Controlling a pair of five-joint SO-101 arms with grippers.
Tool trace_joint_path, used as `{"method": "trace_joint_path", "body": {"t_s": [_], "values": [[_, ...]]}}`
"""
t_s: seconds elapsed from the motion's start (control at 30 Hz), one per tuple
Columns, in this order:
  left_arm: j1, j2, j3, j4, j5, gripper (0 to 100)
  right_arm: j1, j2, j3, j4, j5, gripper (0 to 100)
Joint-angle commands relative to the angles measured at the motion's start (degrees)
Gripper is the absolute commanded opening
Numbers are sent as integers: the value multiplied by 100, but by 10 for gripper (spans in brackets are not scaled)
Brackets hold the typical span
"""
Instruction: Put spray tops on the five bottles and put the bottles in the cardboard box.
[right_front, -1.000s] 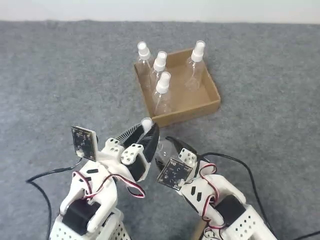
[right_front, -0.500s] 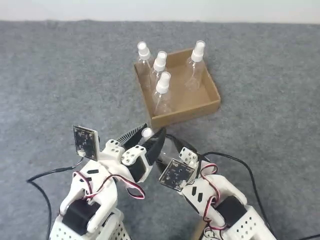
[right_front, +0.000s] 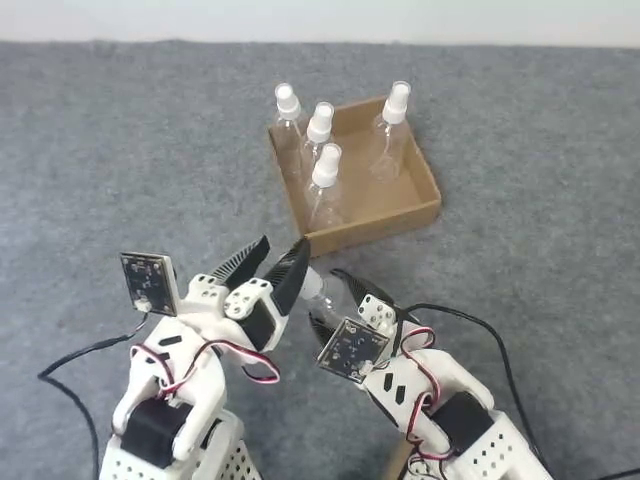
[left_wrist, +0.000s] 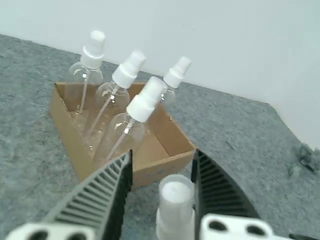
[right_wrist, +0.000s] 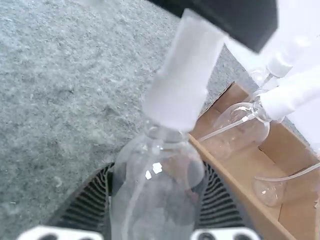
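Currently right end effector (right_wrist: 157, 175) clasps bottle (right_wrist: 150, 212) — left end effector (left_wrist: 162, 155) (parted) flanks top (left_wrist: 175, 197).

Seemingly capped bottle (right_wrist: 159, 200) in right gripper (right_wrist: 157, 172)

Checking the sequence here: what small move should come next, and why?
Probably draw the left gripper back: its jaws stand open beside the white spray top, already seated on the clear plastic bottle that the right gripper clamps, bound for the brown cardboard box.
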Motion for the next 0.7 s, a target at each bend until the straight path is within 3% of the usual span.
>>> {"method": "trace_joint_path", "body": {"t_s": [0.0, 0.2, 0.67], "values": [[-149, -97, -479, 18, -18, 178, 92, -163, -185, -101, -79, 6], [-510, -97, -857, 290, -9, 178, 356, -163, -193, -145, -79, 6], [-651, -97, -1077, 457, -44, 174, 321, -163, -185, -145, -88, 6]]}}
